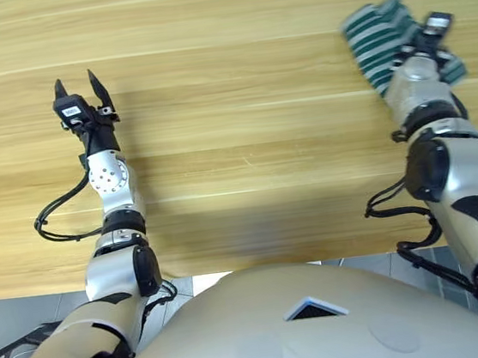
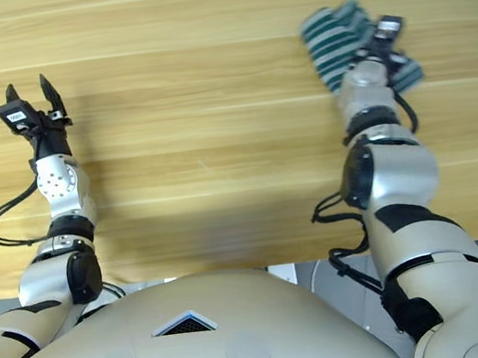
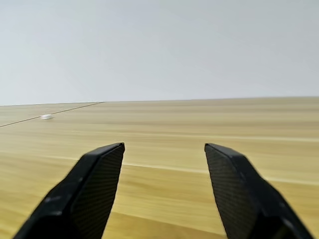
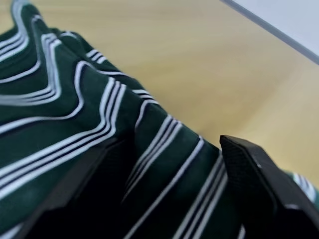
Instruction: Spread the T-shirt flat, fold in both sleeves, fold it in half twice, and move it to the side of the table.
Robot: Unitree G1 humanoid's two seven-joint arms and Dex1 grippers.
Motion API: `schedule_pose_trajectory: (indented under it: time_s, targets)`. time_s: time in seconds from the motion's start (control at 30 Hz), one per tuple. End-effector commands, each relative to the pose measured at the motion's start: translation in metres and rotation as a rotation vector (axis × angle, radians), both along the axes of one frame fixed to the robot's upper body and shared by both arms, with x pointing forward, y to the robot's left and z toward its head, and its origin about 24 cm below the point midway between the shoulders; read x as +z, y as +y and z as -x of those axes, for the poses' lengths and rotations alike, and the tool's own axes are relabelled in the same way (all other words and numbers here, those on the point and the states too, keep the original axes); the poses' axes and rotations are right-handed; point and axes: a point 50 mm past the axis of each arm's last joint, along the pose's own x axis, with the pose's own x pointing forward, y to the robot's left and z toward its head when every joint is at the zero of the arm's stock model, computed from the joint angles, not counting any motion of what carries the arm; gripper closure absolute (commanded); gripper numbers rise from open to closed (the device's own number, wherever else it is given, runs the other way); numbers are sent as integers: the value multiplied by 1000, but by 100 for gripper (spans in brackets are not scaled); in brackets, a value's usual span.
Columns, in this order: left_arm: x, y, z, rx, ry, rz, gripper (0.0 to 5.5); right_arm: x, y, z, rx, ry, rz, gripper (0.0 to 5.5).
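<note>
Shirt folded and set aside; task looks almost complete.
The shirt point(image 1: 374, 38) lies as a small striped bundle on the table point(image 1: 230, 102), so I judge the folding and the moving done. The right claw point(image 4: 167, 144) is spread, astride the shirt with cloth between its fingers; only the withdrawing seems left. The left claw point(image 1: 75, 78) is spread too, well apart to the shirt's left.

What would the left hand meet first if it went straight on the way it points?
The way looks free: the left hand points low along the table towards its far edge, though depth is hard to judge.
</note>
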Motion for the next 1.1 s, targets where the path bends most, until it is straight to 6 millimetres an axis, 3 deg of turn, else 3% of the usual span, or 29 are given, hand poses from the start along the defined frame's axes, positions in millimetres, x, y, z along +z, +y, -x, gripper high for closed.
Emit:
schedule_pose_trajectory:
  time_s: [0.03,0.1,0.23,0.37,0.47,0.53,0.6,0.67,0.73,0.8,0.93,1.1]
  targets:
    - [-6,8,12,52,6,-1,251,-5,-27,29,-266,3,15,227]
    - [-8,10,19,68,10,-5,251,-3,-35,36,-329,-3,41,227]
    - [-12,16,30,105,14,-15,251,2,-32,29,-324,-51,38,227]
    - [-13,16,35,114,16,-29,251,31,-36,12,-252,-181,165,227]
    - [-10,-1,22,34,5,-17,251,75,-11,-20,14,-436,399,227]
    - [-7,-17,13,-29,-14,8,251,86,17,-33,240,-555,481,227]
    - [-4,-39,6,-121,-32,0,251,80,56,-40,479,-618,499,227]
    - [-3,-63,2,-206,-35,-2,251,57,111,-39,754,-646,450,227]
    - [-5,-92,1,-277,-27,-24,251,25,171,-22,999,-650,351,227]
    - [-7,-117,3,-313,-28,-142,251,0,205,-1,1106,-626,273,227]
    - [-20,-134,12,-300,15,-188,251,-15,224,21,1131,-623,284,227]
    - [-33,-141,27,-330,52,-33,227,-29,231,44,1125,-599,320,227]
